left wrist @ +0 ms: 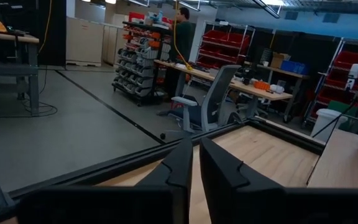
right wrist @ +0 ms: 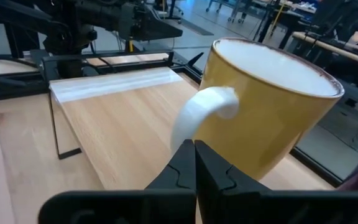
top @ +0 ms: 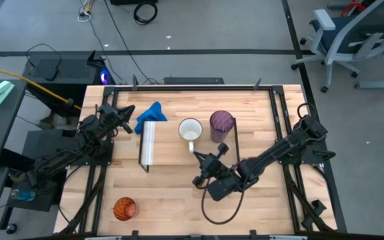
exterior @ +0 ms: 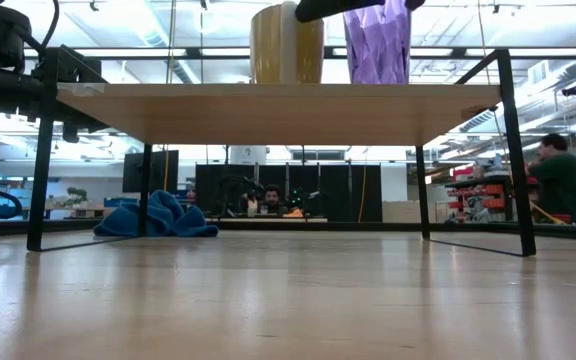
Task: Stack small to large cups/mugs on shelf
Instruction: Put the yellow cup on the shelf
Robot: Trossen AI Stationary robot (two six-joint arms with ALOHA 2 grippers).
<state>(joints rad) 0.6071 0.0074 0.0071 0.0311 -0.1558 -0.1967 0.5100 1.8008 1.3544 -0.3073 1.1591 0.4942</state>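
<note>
mug [right wrist: 272, 118] is up on the shelf [right wrist: 129, 118], right in front of the right gripper [right wrist: 194, 163], its white handle arching just past the fingertips. those fingers are pressed together with nothing between them, so the mug stands on its own. beside it, on the side away from the left arm, stands the purple tumbler [top: 221, 125], close to the mug without clearly touching. the orange cup [top: 125, 208] sits well to the left of that gripper, down on the table near the front edge, off the shelf altogether. the left gripper [top: 127, 119] waits at the far left edge by the blue cloth [top: 151, 113]; its fingers look nearly closed with a thin gap, holding nothing. my read: the small cup is what is left to fetch. the right gripper should back straight away from the handle, not sideways, so it does not nudge the mug into the tumbler.
</note>
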